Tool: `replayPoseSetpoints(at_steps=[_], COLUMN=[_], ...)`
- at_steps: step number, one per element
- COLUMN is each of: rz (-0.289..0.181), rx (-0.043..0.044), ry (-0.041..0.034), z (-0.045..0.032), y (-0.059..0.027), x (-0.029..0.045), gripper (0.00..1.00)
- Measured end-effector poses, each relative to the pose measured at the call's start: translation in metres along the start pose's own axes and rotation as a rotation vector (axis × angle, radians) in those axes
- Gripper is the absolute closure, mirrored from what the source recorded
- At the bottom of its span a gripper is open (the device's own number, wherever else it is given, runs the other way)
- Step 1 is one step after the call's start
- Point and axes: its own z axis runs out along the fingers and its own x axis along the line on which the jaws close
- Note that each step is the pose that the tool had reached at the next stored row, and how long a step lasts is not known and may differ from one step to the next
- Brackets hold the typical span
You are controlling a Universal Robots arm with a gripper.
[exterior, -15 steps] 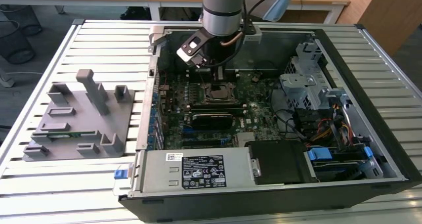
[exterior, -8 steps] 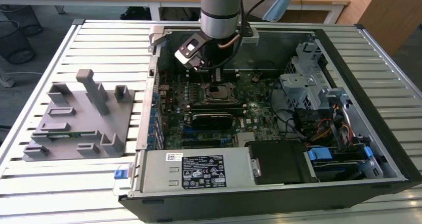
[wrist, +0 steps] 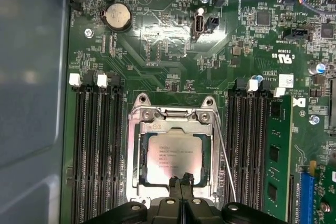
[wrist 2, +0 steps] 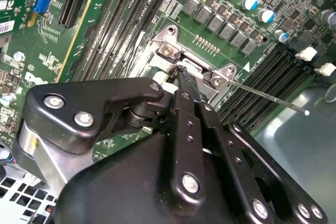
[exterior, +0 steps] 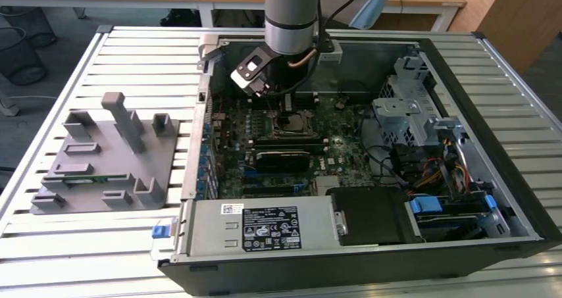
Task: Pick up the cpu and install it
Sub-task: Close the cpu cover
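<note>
Sitting in socket, cpu at closed gripper tip, seemingly touching.

I see lines of print on the cpu lid, white stickers on the power supply and silkscreen lettering across the motherboard, none clearly readable from here.

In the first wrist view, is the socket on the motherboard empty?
No, the cpu, with its silvery top, lies flat inside the metal socket frame on the motherboard.
</note>
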Motion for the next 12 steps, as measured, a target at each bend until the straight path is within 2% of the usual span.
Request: replayPoseSetpoints(at_steps=[12], rz=[0.0], rx=[0.0004], ry=[-0.0005], z=[0.0071], y=[-0.0003], x=[0.0002], gripper=[0.89])
